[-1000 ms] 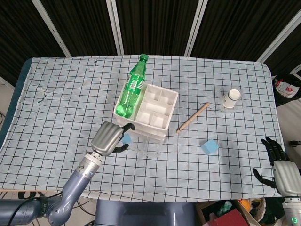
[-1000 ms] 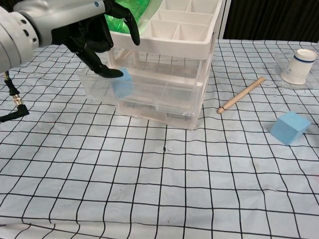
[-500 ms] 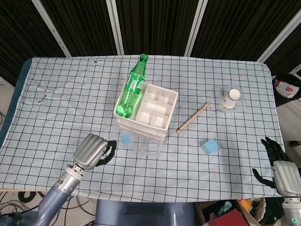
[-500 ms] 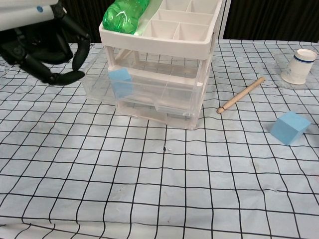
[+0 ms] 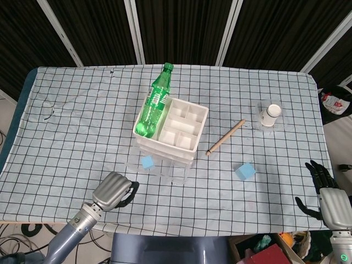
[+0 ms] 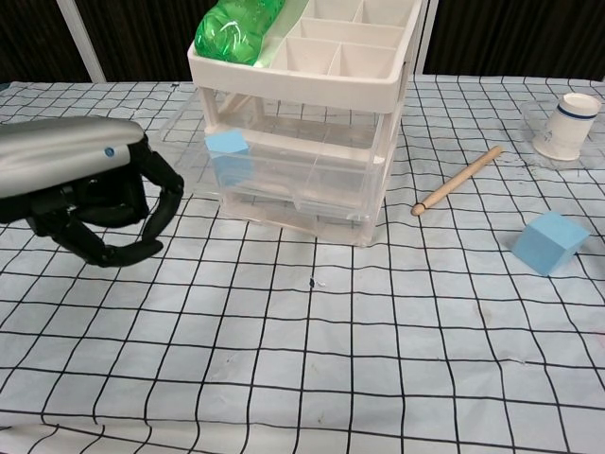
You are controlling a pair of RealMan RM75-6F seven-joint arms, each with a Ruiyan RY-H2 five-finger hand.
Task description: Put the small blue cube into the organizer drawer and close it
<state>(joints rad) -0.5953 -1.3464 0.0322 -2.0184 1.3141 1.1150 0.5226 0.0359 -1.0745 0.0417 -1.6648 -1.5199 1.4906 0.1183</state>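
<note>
The small blue cube (image 6: 230, 155) sits in the open drawer (image 6: 274, 170). The left hand (image 6: 95, 203), fingers curled on nothing, may push the light organizer (image 6: 302, 123) instead of closing it.

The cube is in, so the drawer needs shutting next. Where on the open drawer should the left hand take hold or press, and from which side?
Judging by its pose, the drawer juts out toward the robot with the small blue cube inside. Its clear front wall is the broad, flat face: press near its middle from the robot's side, with the left hand pushing straight toward the organizer.
</note>
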